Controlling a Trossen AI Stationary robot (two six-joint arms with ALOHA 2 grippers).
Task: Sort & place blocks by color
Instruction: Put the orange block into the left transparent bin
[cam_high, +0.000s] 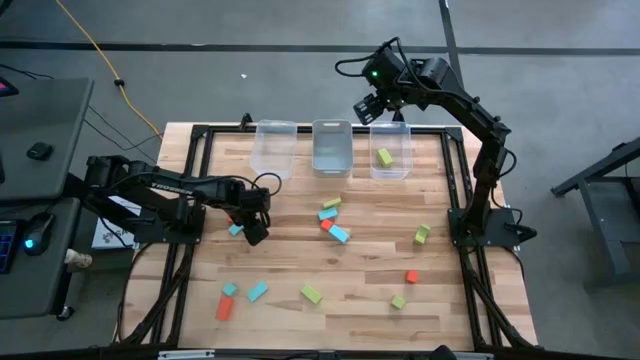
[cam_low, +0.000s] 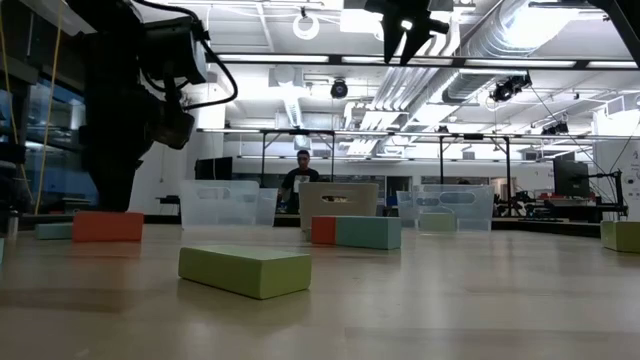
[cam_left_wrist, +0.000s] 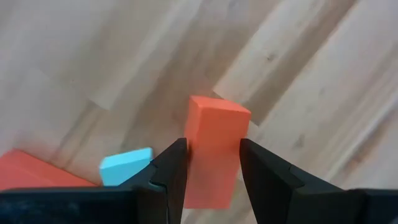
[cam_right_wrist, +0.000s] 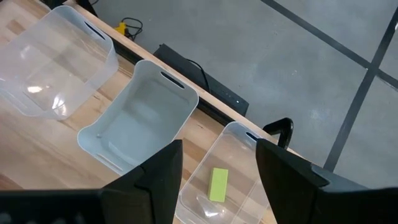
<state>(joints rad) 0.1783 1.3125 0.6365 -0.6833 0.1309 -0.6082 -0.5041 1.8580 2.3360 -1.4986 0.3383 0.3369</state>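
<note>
**Left gripper clamped on a red-orange block, right gripper open above the bins**

You had the left gripper (cam_high: 256, 232) low over the table's left-centre, jaws narrow around a red-orange block (cam_left_wrist: 214, 149), a light blue block (cam_left_wrist: 126, 165) just beside it. Your right gripper (cam_right_wrist: 217, 163) hung above the three bins (cam_high: 331, 150), jaws wide and holding nothing. One yellow-green block (cam_high: 384, 157) lay in the right-hand bin (cam_high: 391, 140); the other blocks sat scattered across the wooden table (cam_high: 360, 300).

Wooden table (cam_high: 360, 320) bearing three bins (cam_high: 332, 148) along its far edge and scattered coloured blocks (cam_high: 338, 234).
</note>
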